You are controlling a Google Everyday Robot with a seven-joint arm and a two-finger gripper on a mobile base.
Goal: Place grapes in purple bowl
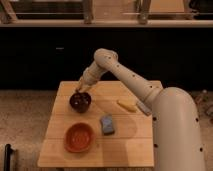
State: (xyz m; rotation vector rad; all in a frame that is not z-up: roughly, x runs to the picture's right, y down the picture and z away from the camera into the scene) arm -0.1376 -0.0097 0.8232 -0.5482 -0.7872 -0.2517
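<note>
A dark purple bowl sits on the left part of the wooden table. My gripper hangs right over the bowl's far rim, at the end of the white arm that reaches in from the right. The grapes cannot be made out; whatever lies in the bowl is dark.
An orange bowl stands near the table's front left. A blue-grey sponge lies in the middle. A yellow item and a grey item lie to the right. A dark counter front runs behind the table.
</note>
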